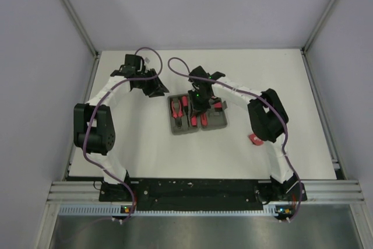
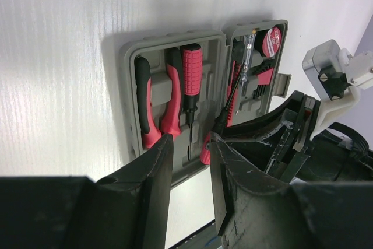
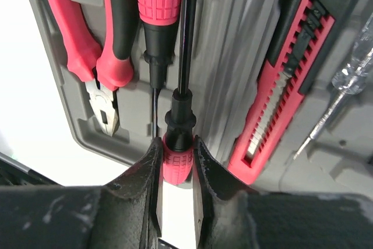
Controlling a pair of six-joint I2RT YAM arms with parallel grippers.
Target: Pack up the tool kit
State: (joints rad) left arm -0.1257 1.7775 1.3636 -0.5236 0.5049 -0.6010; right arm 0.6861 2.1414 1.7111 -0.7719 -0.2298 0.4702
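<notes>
The grey case [image 1: 217,122] lies open in the middle of the table. Red-and-black pliers [image 3: 87,45] and a red-handled screwdriver [image 3: 157,4] sit in its left half. A red knife [image 3: 285,80] and a clear tester screwdriver [image 3: 344,86] sit in its right half. My right gripper [image 3: 176,144] is shut on the red handle of a second screwdriver [image 3: 178,164], at the case's edge, with the shaft running along the middle ridge. My left gripper [image 2: 189,141] is open and empty, just off the case's far left corner [image 1: 156,88].
A small red object [image 1: 254,139] lies on the table by the right arm's elbow. A round red item [image 2: 271,39] sits in a corner of the case [image 2: 131,56]. Metal frame rails run along the table's sides and near edge.
</notes>
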